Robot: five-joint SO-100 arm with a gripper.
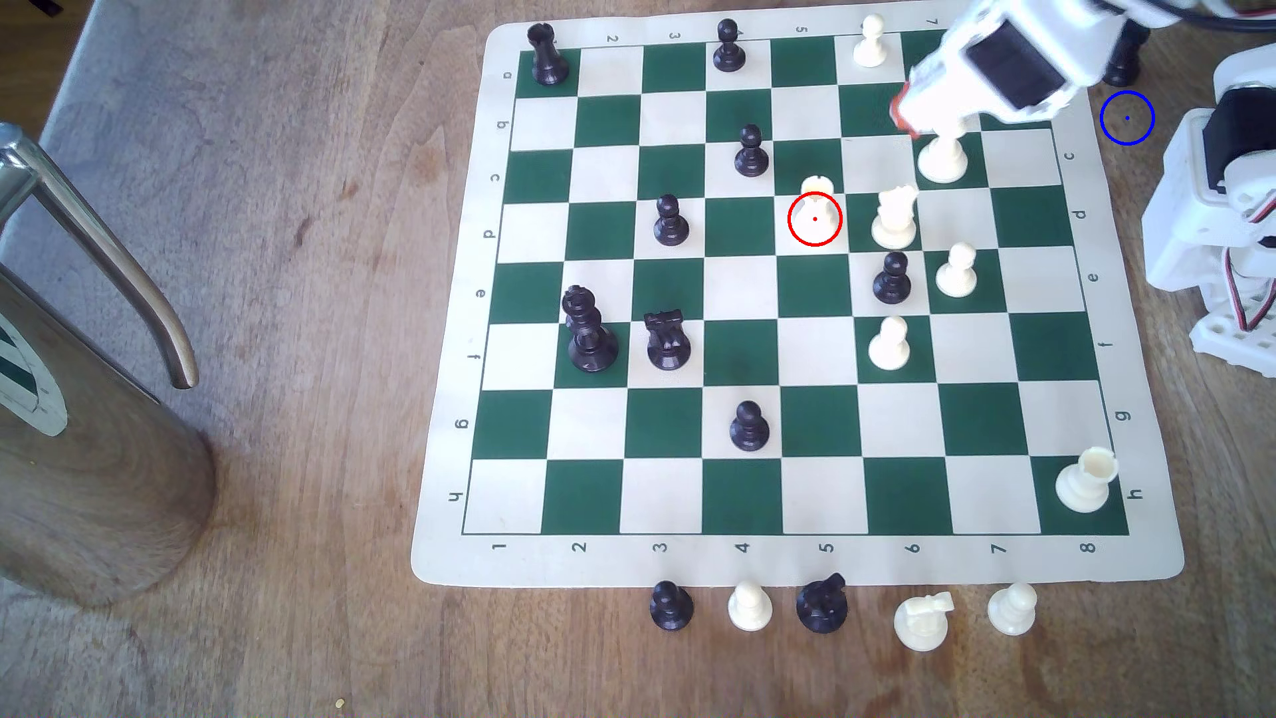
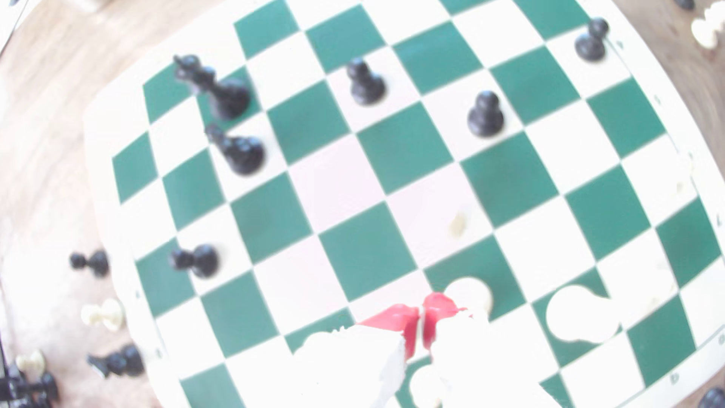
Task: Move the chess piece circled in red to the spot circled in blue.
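1. The short cream-white plastic rook (image 1: 816, 207) with a wide notched top is standing upright on a white square in row d, column 5 of the green-and-white roll-up chess mat (image 1: 456, 442), with a thin red ring drawn around it.
2. The white knight (image 1: 895, 217) is standing on the next square toward the exterior view's right, just beside the rook but apart from it.
3. The white gripper with red-tipped fingers (image 1: 903, 119) is hovering over the far rows near columns 6 and 7, well apart from the rook.
4. In the wrist view its red fingertips (image 2: 396, 316) are sitting nearly together with only a narrow slit between them, gripping nothing.
5. The thin blue ring with a centre dot (image 1: 1127, 118) is lying on bare brown wood (image 1: 311, 276), off the mat's edge on the exterior view's right.
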